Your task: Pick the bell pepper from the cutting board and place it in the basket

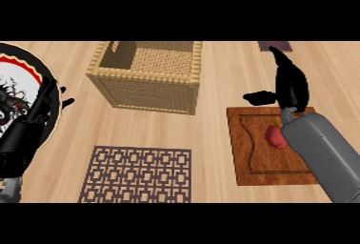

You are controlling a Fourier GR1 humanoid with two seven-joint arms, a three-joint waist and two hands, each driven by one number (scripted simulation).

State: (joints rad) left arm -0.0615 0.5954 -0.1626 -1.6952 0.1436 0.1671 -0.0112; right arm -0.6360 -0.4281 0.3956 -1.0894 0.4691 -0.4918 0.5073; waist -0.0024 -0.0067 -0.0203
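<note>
A red bell pepper lies on the brown wooden cutting board at the right, half hidden under my right forearm. My right hand hovers beyond the board's far edge, fingers straight and pointing away, thumb out to the left, holding nothing. The woven basket stands at the upper middle, left of that hand, and looks hollow inside. My left hand shows at the left edge, fingers relaxed, resting over a patterned plate.
A round plate with a red and black pattern lies at the far left. A dark lattice mat lies in front of the basket. A small dark object sits at the far right top.
</note>
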